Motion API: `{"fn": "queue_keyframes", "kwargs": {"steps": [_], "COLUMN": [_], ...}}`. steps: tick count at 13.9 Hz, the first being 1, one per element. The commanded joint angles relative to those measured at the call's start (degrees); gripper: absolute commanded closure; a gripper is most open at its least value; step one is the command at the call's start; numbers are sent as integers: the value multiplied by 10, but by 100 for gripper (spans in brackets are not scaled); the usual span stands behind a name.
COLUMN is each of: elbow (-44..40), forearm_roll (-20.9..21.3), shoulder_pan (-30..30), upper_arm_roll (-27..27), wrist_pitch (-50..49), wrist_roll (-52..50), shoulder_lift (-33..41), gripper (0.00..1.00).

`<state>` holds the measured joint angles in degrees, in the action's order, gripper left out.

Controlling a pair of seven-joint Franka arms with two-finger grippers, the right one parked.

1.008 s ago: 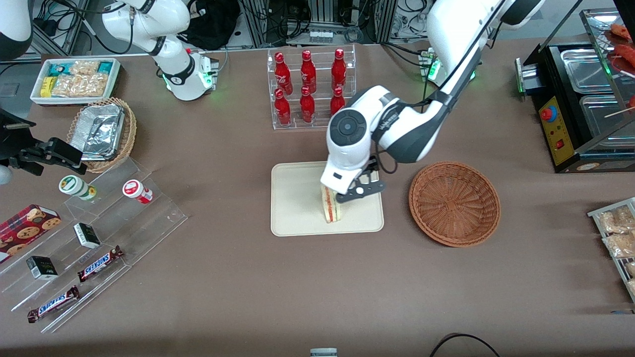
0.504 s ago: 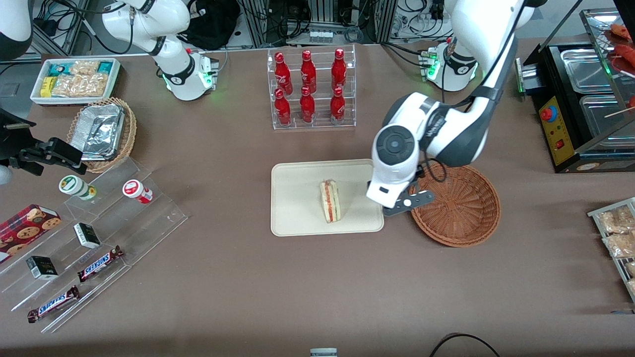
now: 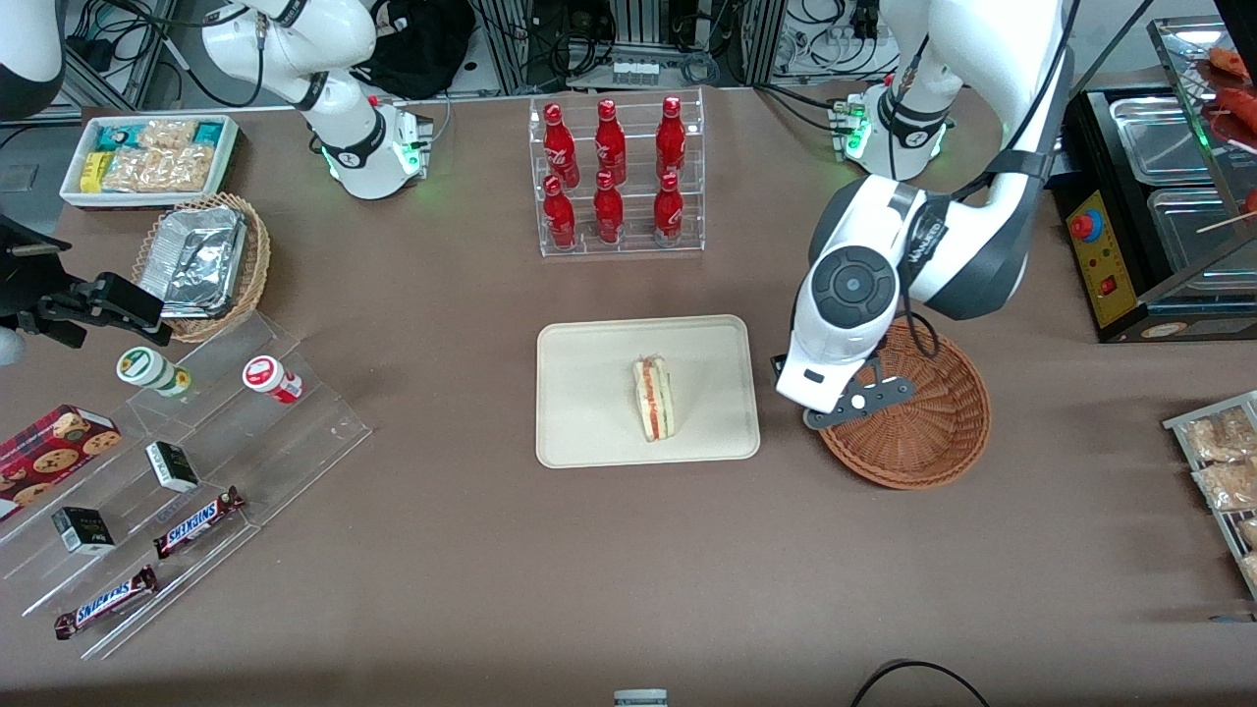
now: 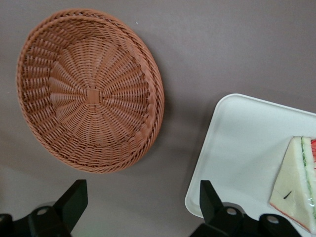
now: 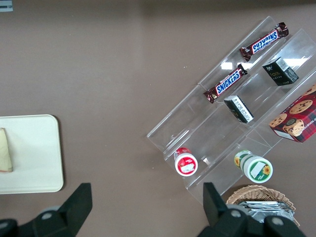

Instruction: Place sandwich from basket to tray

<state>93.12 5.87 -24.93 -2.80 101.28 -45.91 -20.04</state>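
Since a second ago the hand [image 3: 845, 412] is pulled off to the basket [image 3: 923, 432] rim, fingers spread and empty, while the sandwich [image 3: 653, 398] is left on the tray [image 3: 589, 393]; it's probably light and squishy, best pinched gently across the bread faces.

High front view over the whole table; both wrist views straight down (closer), sharing tray [image 3: 589, 393] and sandwich [image 3: 653, 398].
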Motion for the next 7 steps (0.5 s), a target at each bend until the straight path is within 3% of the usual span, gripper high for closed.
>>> {"fn": "queue_keyframes", "kwargs": {"steps": [1,2,7], "elbow": [19,15,18], "forearm_roll": [-9,-11,-11], "shoulder_pan": [65,101,243], "upper_arm_roll": [-21,-68,-127], "wrist_pitch": [-33,-56,-135], "wrist_roll": [43,67,223], "shoulder_lift": [54,63,128], "gripper": [0,0,0]}}
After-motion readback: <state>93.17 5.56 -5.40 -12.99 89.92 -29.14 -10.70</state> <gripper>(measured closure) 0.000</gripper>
